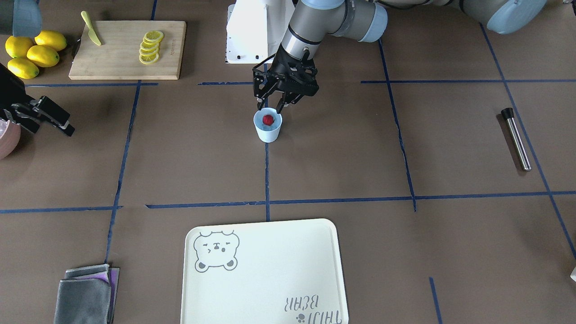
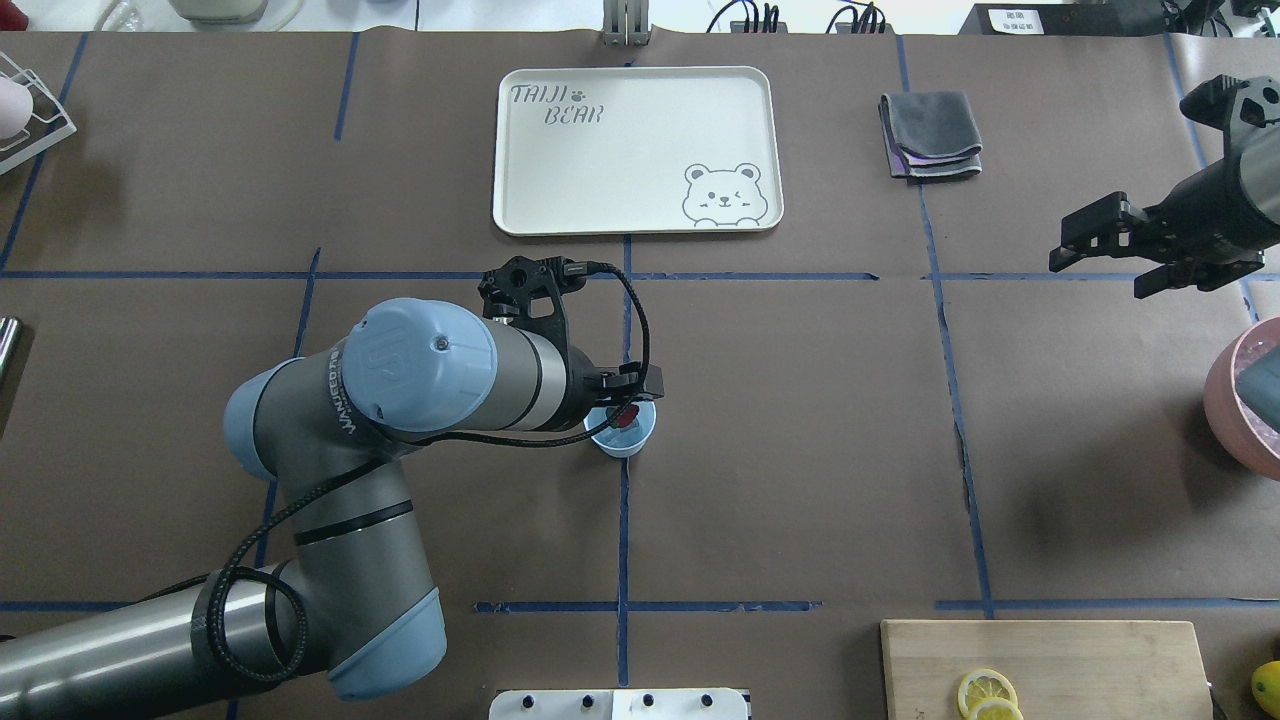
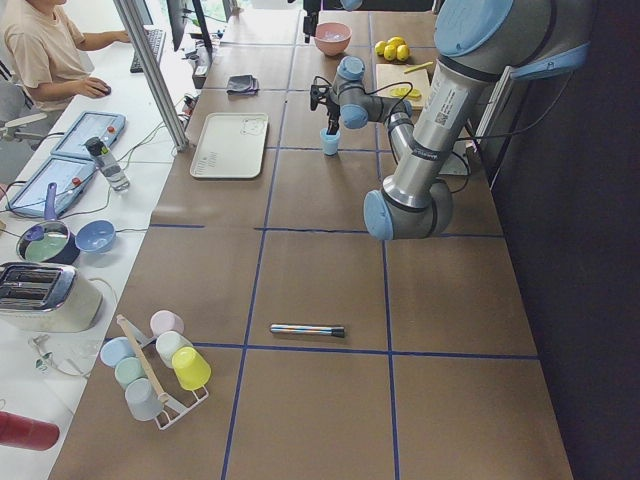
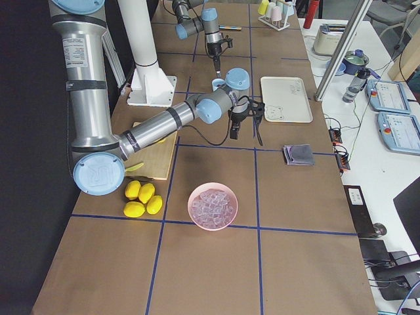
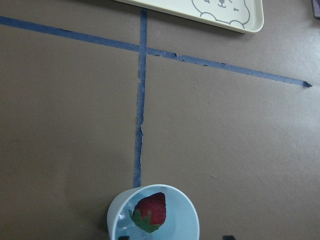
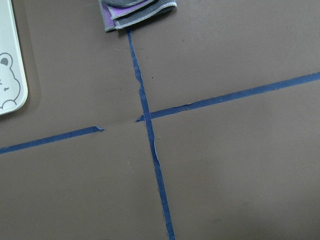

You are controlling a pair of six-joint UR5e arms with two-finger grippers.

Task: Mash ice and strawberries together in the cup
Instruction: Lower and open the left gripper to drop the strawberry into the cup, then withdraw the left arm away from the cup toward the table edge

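The cup (image 1: 268,131) stands upright near the middle of the table (image 1: 342,157), on a blue tape line. One red strawberry (image 1: 268,119) sits inside it, near the top. There is sth pale under the berry, but I can't tell if it's ice.

The L arm reaches in over the cup. The left gripper (image 1: 270,108) hangs just above the cup's mouth, a bit to the robot's side of it. Its jaws are wide apart & hold nothing. One fingertip is by each side of the rim. I can't tell if they touch the cup. In the L wrist view the cup is at the bottom edge w/ the berry in plain sight.

The right gripper (image 2: 1100,272) is far off at the robot's R end of the table, up in the air. Its jaws are apart too, w/ nothing in them. It is near the pink bowl (image 4: 197,216). The ice (image 4: 212,203) is piled in that bowl as clear lumps.

A metal stick (image 1: 516,138) lies flat on the table, well apart from the cup, out on the robot's L side. A pale tray (image 1: 265,270) w/ a bear picture lies past the cup, on the side away from the robot.
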